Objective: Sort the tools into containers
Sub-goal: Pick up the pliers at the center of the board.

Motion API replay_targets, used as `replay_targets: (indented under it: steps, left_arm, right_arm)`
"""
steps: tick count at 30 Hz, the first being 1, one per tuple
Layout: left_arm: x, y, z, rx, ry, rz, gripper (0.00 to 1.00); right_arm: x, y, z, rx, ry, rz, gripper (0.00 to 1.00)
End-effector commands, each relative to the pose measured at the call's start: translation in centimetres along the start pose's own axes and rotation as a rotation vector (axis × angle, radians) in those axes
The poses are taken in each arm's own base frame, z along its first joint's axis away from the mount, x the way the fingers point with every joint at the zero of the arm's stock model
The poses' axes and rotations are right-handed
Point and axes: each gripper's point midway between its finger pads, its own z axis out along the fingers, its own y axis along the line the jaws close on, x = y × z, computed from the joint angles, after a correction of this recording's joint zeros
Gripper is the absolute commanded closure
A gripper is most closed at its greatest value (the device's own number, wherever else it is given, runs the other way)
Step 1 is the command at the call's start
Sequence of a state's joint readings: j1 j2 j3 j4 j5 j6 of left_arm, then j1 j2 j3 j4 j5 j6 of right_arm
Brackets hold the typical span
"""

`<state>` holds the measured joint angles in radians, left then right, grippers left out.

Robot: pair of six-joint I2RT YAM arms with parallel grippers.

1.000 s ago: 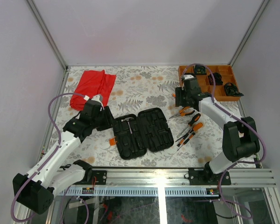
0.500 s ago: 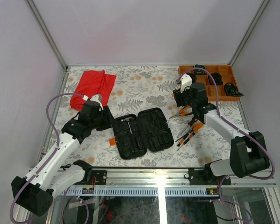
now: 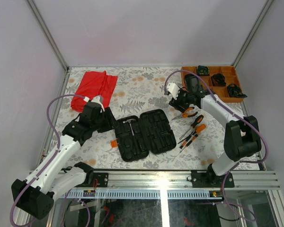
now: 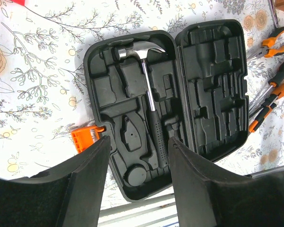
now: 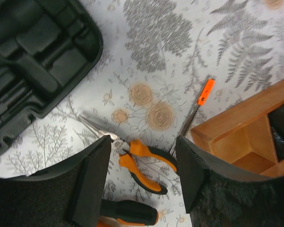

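Right hand (image 5: 141, 147) has shifted left, now above the pliers (image 5: 143, 164), jaws apart, empty. Left hand (image 4: 138, 144) likewise parted and empty over the case (image 4: 213, 94); hammer (image 4: 149, 85) slotted inside.

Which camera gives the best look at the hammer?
Left wrist: the hammer lies whole and large in the case. Top external shows it tiny; right wrist shows only a case corner, no hammer.

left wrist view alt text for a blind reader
Open black tool case on a floral cloth, a hammer seated in its left half. The open left gripper hangs above it; pliers and screwdrivers lie loose at right.
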<state>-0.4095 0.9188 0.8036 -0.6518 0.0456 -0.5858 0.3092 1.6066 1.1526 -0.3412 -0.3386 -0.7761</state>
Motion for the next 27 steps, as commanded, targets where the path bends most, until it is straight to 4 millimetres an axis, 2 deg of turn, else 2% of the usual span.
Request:
replay_targets:
  steps: [1,9,16,27]
  left_arm:
    - [-0.5,-0.4,-0.4,0.025,-0.02,0.016,0.49]
    - [-0.5,-0.4,-0.4,0.025,-0.02,0.014,0.48]
    - [-0.4,-0.4,-0.4,0.026,-0.018,0.013,0.48]
    - [-0.3,-0.4,-0.2,0.022,-0.011,0.012,0.47]
  right_arm:
    - [2.4,0.9,0.0,-0.128,0.137,-0.123,0.36]
    - [5.0,1.1,2.2,-0.227,0.241,-0.201,0.36]
    - [5.8,1.8,4.1,-0.293,0.247,-0.179,0.36]
    - [7.3,3.0,4.9,-0.332,0.273,-0.151,0.36]
